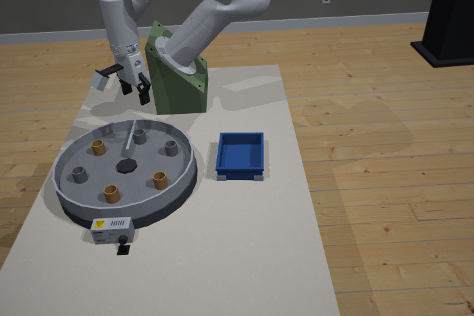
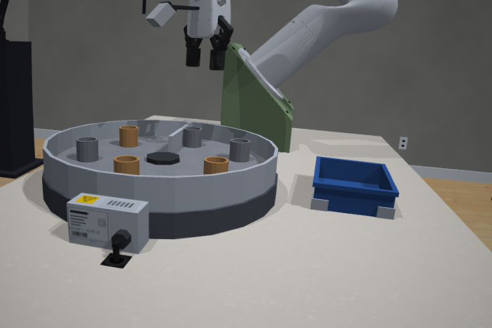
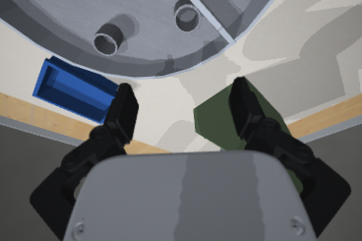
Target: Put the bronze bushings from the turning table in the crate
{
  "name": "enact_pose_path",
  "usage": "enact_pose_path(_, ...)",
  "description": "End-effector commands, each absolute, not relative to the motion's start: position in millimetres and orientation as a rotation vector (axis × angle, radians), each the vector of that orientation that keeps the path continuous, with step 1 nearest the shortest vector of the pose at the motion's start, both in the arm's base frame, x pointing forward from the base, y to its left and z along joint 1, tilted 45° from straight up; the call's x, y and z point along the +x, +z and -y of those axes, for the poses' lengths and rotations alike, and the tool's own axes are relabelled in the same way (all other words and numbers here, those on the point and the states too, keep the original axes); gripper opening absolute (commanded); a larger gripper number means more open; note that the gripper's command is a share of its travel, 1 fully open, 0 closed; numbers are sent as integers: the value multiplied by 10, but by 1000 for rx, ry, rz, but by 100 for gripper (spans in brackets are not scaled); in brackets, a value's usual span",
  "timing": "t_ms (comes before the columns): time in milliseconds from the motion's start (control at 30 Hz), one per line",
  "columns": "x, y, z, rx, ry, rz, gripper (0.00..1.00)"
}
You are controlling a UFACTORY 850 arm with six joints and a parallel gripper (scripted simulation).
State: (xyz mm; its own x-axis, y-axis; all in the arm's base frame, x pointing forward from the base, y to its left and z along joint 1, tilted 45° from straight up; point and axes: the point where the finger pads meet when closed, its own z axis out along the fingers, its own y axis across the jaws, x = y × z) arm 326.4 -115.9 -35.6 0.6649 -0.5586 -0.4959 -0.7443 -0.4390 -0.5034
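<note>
My gripper point(image 1: 135, 95) point(image 2: 204, 63) point(image 3: 182, 91) is open and empty, pointing down, high behind the turning table point(image 1: 152, 210) point(image 2: 178, 193). Three bronze bushings stand upright on it: one at the back left point(image 1: 98, 150) point(image 2: 128, 137), one at the front point(image 1: 111, 196) point(image 2: 126, 167), one at the front right point(image 1: 160, 183) point(image 2: 216, 167). Three steel bushings also stand there: one at the left point(image 1: 79, 177) point(image 2: 87, 151), one at the back point(image 1: 139, 138) point(image 2: 192, 138), one at the right point(image 1: 170, 150) point(image 2: 239, 151). The blue crate point(image 1: 239, 174) point(image 2: 353, 198) point(image 3: 74, 90) is empty, right of the turning table.
A thin upright divider point(image 1: 131, 138) point(image 2: 175, 139) runs inward from the rim, beside the back steel bushing. A black hub point(image 1: 126, 166) point(image 2: 162, 157) marks the centre. A grey box point(image 1: 113, 233) point(image 2: 87, 223) stands at the front rim. The green arm base point(image 1: 180, 96) point(image 2: 254, 117) stands behind.
</note>
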Motion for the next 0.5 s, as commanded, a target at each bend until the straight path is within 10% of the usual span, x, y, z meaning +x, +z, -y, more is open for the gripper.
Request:
enact_pose_path(0,3271,-353,1166,-2158,333,-1000,100)
enact_pose_path(233,3271,-353,1166,-2158,333,-1000,100)
enact_pose_path(267,3271,-353,1166,-2158,333,-1000,12)
enact_pose_path(467,3271,-353,1166,-2158,333,-1000,12)
